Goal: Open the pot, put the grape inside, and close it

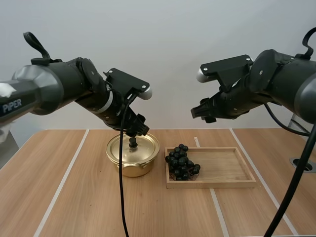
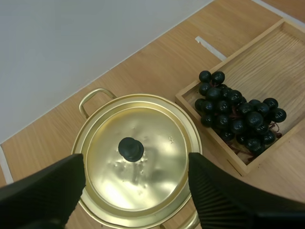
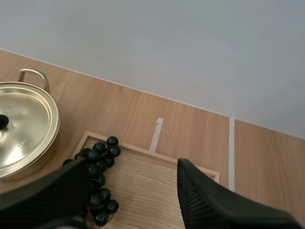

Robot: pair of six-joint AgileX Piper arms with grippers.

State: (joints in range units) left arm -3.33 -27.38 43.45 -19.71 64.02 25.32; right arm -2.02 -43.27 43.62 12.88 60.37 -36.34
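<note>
Bearing "PIPER" lettering (image 1: 11, 107), left arm (image 1: 59, 86) above lidded pot (image 1: 133, 168).

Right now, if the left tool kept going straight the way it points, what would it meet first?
Most likely the black knob of the gold lid: the left tool is open and aimed down at the lid's middle, a finger to each side of the knob. Depth is hard to judge.

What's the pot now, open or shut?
Shut. The lid sits flat on the pot; the left gripper hovers, jaws open, over its knob.
</note>
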